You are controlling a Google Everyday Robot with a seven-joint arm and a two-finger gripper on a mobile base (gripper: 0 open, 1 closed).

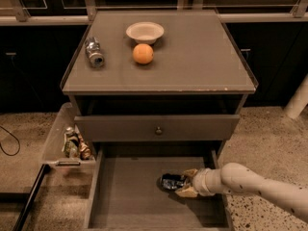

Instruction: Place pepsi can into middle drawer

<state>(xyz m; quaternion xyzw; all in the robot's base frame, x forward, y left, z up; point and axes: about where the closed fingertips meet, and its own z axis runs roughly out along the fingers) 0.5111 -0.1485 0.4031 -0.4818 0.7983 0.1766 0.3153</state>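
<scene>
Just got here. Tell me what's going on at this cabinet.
The robot's arm reaches in from the right, with its gripper at the right end of the pepsi can, which lies on its side on the floor of the open middle drawer. The can has been let go. On the cabinet top are a silver can, a white bowl and an orange.

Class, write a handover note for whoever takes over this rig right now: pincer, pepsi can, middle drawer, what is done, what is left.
Pincer: low inside the open middle drawer, at the right end of the pepsi can; can let go.
Can: on its side over the drawer floor, right of centre.
Done: can brought into the drawer.
Left: withdraw the arm.
</scene>
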